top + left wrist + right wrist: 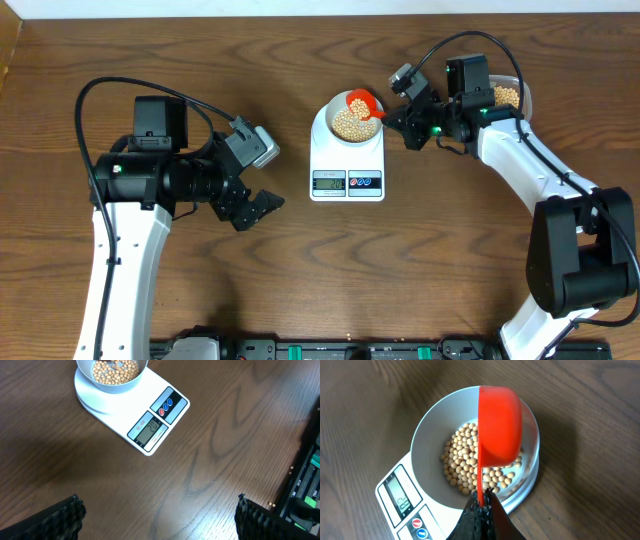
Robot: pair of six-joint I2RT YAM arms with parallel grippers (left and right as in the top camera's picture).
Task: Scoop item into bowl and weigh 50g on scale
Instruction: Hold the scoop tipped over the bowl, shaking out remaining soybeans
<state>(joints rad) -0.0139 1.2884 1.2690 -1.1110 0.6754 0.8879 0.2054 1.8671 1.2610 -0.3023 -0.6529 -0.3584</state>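
A flat white digital kitchen scale (347, 168) sits near the middle of the dark brown wooden desk (300, 280), its small display and three round buttons along the edge nearest the robot; the display shows dark digits, too small to read with certainty. On the scale's platform stands a small round pale blue-grey bowl (432, 435); a loose layer of small round tan-yellow beans (462, 455) covers its bottom.

The right claw (482, 502) is clenched on the thin handle of an orange-red plastic scoop (500, 425); the scoop hangs over the bowl's right half, tipped steeply onto its side, so the right wrist view shows mostly its rounded back. From overhead the scoop lies over the bowl's far right rim, and the right arm reaches in from the right side of the desk. Some beans are left inside the scoop.

Behind the right arm, near the desk's far right edge, a clear plastic tub (510, 95) holds more of the same beans; the arm hides much of it.

The left claw (262, 205) is released, its two black ribbed fingers (65, 517) spread wide and grasping nothing; it hovers over bare wood to the left of the scale and well apart from it, pointing toward the scale.
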